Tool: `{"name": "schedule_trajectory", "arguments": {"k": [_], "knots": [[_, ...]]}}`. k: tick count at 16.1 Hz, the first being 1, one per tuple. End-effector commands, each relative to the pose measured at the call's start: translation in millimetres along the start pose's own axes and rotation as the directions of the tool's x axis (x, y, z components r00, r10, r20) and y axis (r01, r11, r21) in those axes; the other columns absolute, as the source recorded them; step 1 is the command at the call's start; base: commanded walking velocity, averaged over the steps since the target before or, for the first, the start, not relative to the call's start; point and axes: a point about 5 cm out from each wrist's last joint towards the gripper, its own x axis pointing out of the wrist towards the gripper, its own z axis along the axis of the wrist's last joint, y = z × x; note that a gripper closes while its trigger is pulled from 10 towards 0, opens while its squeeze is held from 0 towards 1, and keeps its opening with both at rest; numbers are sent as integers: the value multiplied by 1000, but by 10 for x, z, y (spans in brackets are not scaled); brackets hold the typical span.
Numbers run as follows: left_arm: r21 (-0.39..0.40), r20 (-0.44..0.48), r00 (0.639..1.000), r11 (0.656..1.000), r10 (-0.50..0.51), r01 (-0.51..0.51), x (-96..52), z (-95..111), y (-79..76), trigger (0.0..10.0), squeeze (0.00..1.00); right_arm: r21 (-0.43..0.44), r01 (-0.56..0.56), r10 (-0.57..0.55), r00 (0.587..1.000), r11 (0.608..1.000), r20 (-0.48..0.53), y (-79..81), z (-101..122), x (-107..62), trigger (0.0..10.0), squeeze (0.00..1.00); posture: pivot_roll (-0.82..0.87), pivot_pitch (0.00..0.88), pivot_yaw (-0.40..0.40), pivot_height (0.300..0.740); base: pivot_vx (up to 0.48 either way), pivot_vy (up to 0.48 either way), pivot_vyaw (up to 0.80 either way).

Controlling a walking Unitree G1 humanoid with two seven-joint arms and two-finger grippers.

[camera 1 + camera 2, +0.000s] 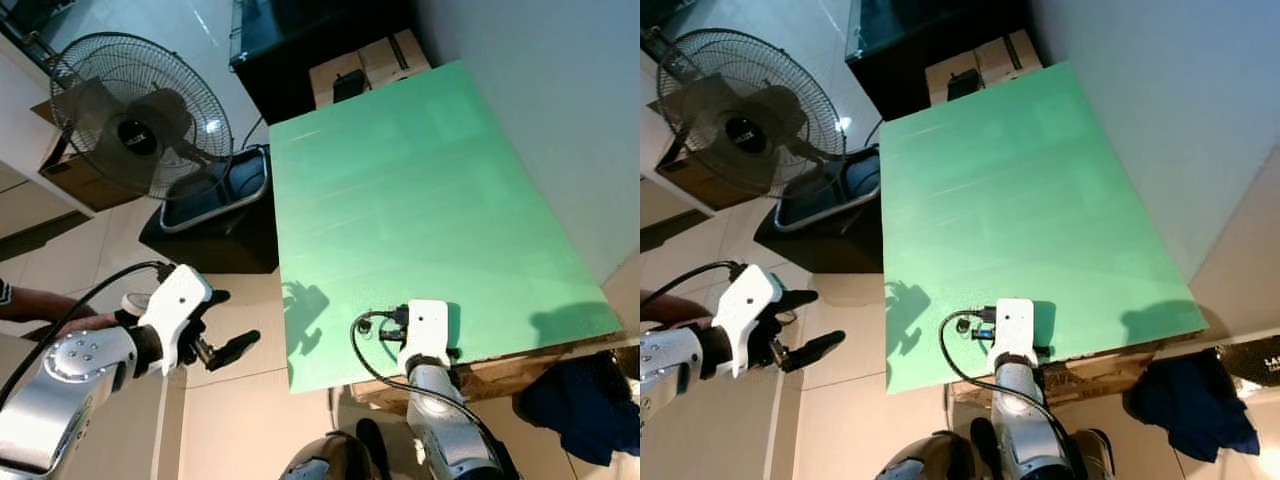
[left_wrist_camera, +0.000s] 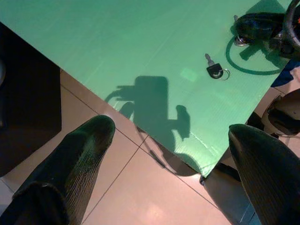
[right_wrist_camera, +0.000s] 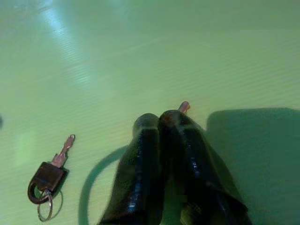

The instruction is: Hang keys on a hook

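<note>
Right gripper (image 3: 161, 124) pinching key (image 3: 184, 106) (tip showing), green board (image 1: 420, 200)

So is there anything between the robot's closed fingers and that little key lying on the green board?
No. In the right wrist view, bare green board and a curved shadow separate the right gripper from the key.

Tiled floor (image 1: 230, 400), standing fan (image 1: 140, 115)
</note>
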Motion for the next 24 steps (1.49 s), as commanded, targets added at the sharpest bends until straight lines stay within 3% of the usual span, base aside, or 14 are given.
{"name": "schedule_trajectory", "arguments": {"k": [1, 2, 6, 7, 8, 9, 10, 14, 24], "knots": [[-25, -34, 999, 1000, 15, -16, -29, -74, 28, 10000, 0, 62, -84, 83, 996, 995, 11, 416, 75, -112, 0, 75, -10, 256, 400, 740, 0, 0, 0], [-23, -35, 999, 1000, 12, -13, -20, -75, 27, 10000, 0, 30, -82, 79, 994, 996, 73, 415, 234, -100, 0, 157, -11, 258, 400, 740, 0, 0, 0], [-22, -30, 1000, 1000, 4, -5, 15, -55, 31, 10000, 0, 24, -61, 57, 989, 998, 134, 364, 427, -73, 0, 161, -19, 260, 400, 740, 0, 0, 0], [-22, -29, 1000, 1000, 1, -2, 25, -52, 31, 10000, 0, 16, -54, 52, 991, 998, 120, 354, 441, -67, 0, 0, -25, 259, 400, 740, 0, 0, 0], [-22, -29, 1000, 1000, 0, -1, 30, -52, 31, 10000, 0, 15, -41, 39, 993, 999, 107, 344, 431, -59, 39, 0, -25, 259, 400, 740, 0, 0, 0], [-21, -27, 1000, 1000, -2, 1, 39, -47, 27, 10000, 0, 29, -37, 35, 997, 999, 67, 345, 370, -49, 10000, 0, -25, 260, 400, 740, 0, 0, 0], [-21, -26, 1000, 1000, -4, 4, 45, -42, 23, 10000, 0, 39, -60, 58, 997, 997, 46, 374, 314, -45, 10000, 1000, -24, 261, 400, 740, 0, 0, 0], [-19, -28, 1000, 1000, 0, 0, 15, -45, 38, 10000, 0, 31, -100, 100, 995, 995, 0, 387, 201, -17, 10000, 1000, -12, 252, 400, 740, 0, 0, 0], [-26, -35, 999, 1000, 15, -16, -31, -77, 31, 10000, 0, 93, -68, 75, 994, 993, -76, 366, -2, -37, 10000, 1000, -6, 251, 400, 740, 0, 0, 0]]}}
